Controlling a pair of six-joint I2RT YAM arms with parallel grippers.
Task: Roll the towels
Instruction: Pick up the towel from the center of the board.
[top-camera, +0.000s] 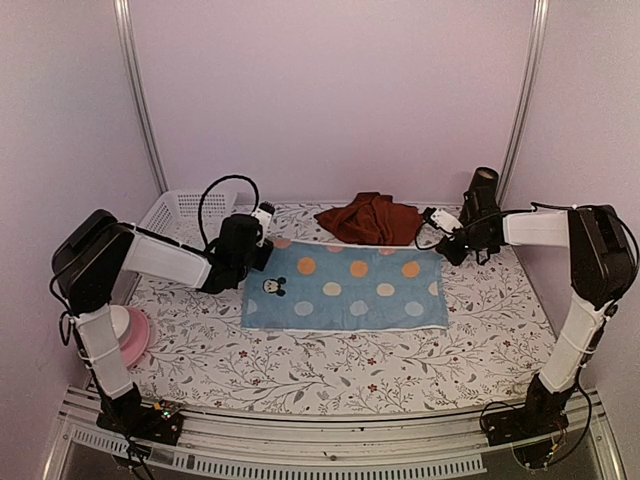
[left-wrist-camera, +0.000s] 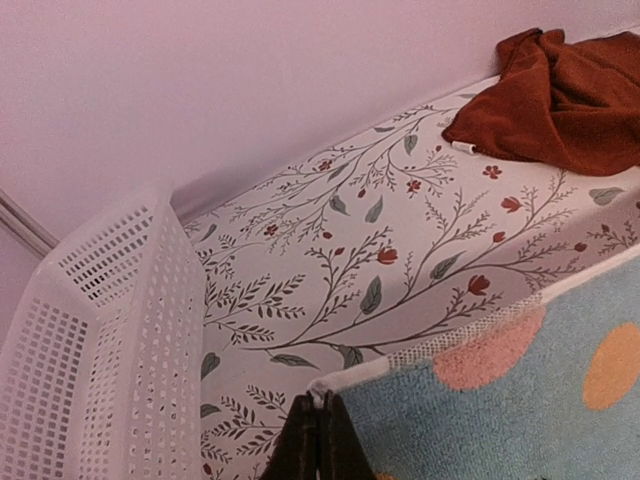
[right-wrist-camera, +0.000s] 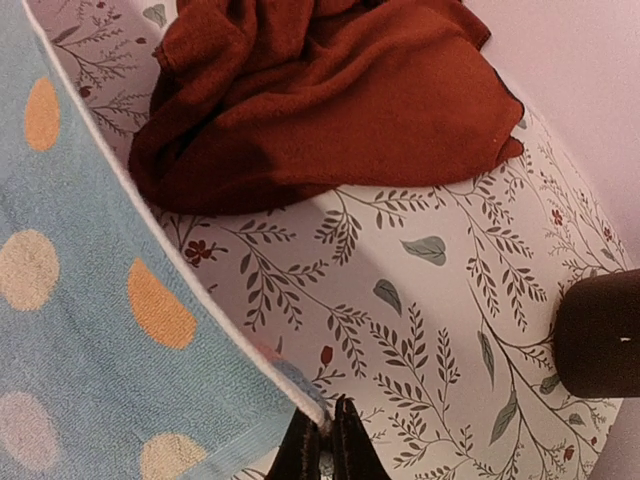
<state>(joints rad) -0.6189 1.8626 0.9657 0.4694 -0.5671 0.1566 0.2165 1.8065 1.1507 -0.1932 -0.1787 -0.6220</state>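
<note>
A light blue towel with orange, pink and cream dots is spread out in the middle of the table, its far edge held up by both grippers. My left gripper is shut on its far left corner; the fingers pinch the white hem. My right gripper is shut on its far right corner. The blue towel also shows in the left wrist view and the right wrist view. A dark red-maroon towel lies crumpled at the back of the table, behind the blue one.
A white perforated basket stands at the back left, close to my left arm. A pink and white object sits at the left edge. A dark cylinder stands at the back right. Pale walls enclose the table.
</note>
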